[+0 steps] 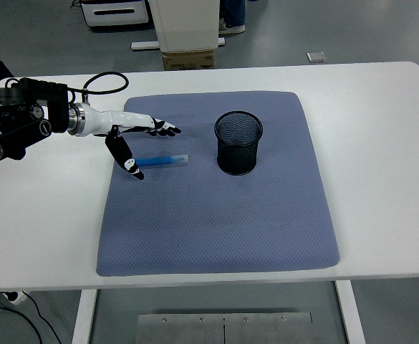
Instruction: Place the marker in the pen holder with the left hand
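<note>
A blue marker [163, 160] lies flat on the grey-blue mat [216, 215], left of a black mesh pen holder [238, 143] that stands upright near the mat's middle back. My left hand [146, 143] reaches in from the left edge and hovers over the marker's left end. Its fingers [164, 128] are spread toward the right and the thumb [128, 160] points down beside the marker's left tip. The hand holds nothing. The right arm does not show.
The mat covers the middle of a white table [381, 129]. A cardboard box [188, 59] and a white stand are on the floor beyond the table's far edge. A black cable [105, 79] loops above the left forearm.
</note>
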### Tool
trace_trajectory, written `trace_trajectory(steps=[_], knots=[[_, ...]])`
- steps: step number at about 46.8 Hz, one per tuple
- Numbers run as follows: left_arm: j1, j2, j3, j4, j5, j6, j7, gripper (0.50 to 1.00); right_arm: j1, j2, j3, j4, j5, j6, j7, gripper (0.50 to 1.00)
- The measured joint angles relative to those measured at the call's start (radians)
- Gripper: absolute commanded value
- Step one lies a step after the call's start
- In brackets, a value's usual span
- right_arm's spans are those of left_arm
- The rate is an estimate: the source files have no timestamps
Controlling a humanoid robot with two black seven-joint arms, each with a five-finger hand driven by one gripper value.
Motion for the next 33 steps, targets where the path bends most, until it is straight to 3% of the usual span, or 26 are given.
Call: trace_trajectory(steps=[11,33], knots=[[-0.023,-0.039,0.002,0.006,0.014,-0.004,0.004,1.000,0.000,0.000,0.000,0.000,0.000,0.000,0.000,1.000],[-0.074,-0.071,0.097,0.008,0.015,-0.005,0.089,1.000,0.000,0.000,0.000,0.000,0.000,0.000,0.000,1.000]])
